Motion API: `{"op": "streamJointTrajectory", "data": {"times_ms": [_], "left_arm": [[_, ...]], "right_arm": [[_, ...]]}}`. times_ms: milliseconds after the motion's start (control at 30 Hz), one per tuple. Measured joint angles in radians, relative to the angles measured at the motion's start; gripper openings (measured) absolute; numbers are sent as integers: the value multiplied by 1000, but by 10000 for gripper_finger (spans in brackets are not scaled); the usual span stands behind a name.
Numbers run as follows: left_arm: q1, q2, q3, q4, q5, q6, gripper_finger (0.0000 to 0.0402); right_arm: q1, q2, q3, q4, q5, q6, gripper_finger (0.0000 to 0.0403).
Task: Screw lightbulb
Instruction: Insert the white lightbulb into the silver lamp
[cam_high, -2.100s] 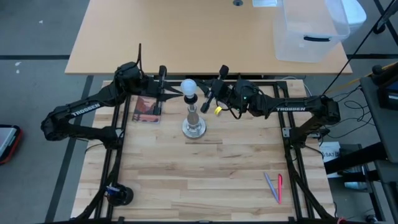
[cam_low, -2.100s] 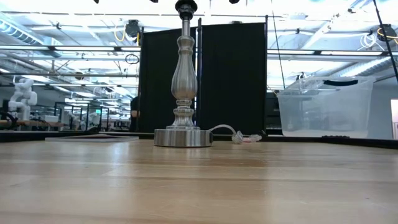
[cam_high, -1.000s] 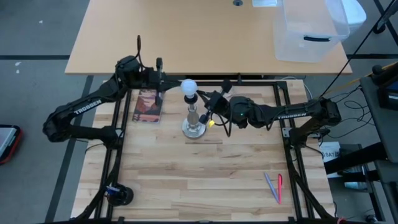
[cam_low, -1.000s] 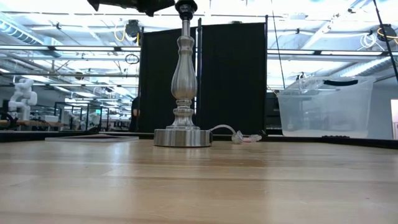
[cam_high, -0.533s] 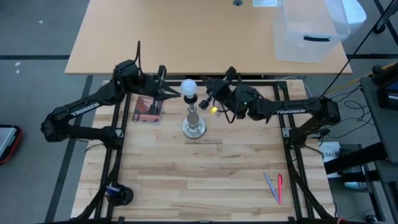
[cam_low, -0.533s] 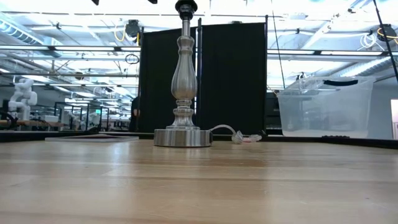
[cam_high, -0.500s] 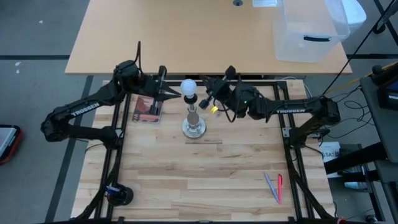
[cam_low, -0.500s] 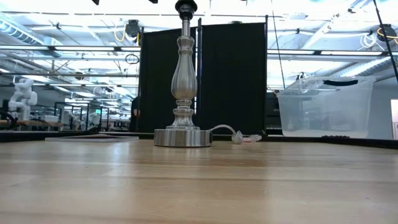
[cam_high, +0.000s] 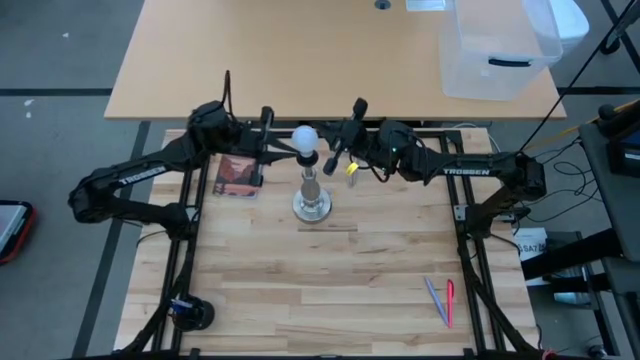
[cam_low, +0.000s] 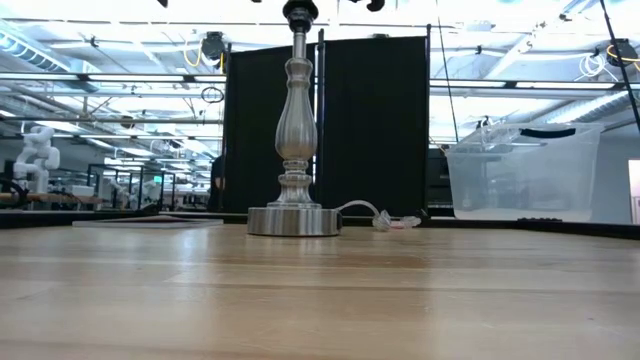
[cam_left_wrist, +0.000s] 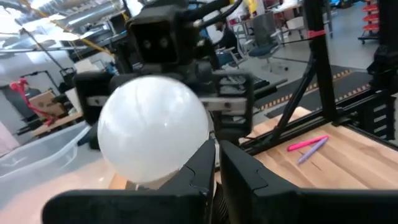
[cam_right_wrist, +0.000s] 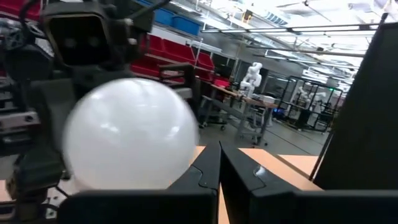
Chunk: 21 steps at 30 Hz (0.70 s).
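The white lightbulb (cam_high: 305, 138) sits upright on top of the silver lamp stand (cam_high: 312, 205), which rests on its round base (cam_low: 294, 220) at the table's far middle. My left gripper (cam_high: 284, 149) comes in level from the left, shut, right beside the bulb. My right gripper (cam_high: 327, 150) comes in level from the right, also shut, at the bulb's other side. The low view cuts off the bulb and both grippers above the dark socket (cam_low: 298, 12). My left gripper lies with the outer side of one shut finger (cam_left_wrist: 204, 158) against the bulb's round head (cam_left_wrist: 186, 149), level, from the table's left. My right gripper lies with the outer side of one shut finger (cam_right_wrist: 205, 165) against the round head (cam_right_wrist: 177, 152), level, from the right. The bulb stays upright on the stand.
A red booklet (cam_high: 237, 175) lies left of the lamp. Two pens (cam_high: 441, 300) lie at the near right and a black round object (cam_high: 190, 313) at the near left. A clear bin (cam_high: 500, 50) stands on the table beyond. The lamp's cord (cam_low: 378, 215) trails behind the base.
My left gripper has barely moved and still lies at the bulb's left side. My right gripper has barely moved and still lies at the bulb's right side. Both stayed shut. Bulb and stand have kept their place.
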<state>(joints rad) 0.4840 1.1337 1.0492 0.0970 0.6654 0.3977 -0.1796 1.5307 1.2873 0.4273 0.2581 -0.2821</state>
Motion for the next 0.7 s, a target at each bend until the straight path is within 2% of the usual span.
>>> {"op": "streamJointTrajectory", "data": {"times_ms": [233, 433, 700], "left_arm": [[7, 2, 0, -9, -4, -1, 29], [33, 1, 0, -13, -1, -3, 29], [57, 1, 0, -22, 0, -3, 29]], "right_arm": [[31, -1, 1, -16, 24, -1, 0], [78, -3, 1, -22, 148, -48, 0], [119, -5, 3, -48, 226, -46, 0]]}}
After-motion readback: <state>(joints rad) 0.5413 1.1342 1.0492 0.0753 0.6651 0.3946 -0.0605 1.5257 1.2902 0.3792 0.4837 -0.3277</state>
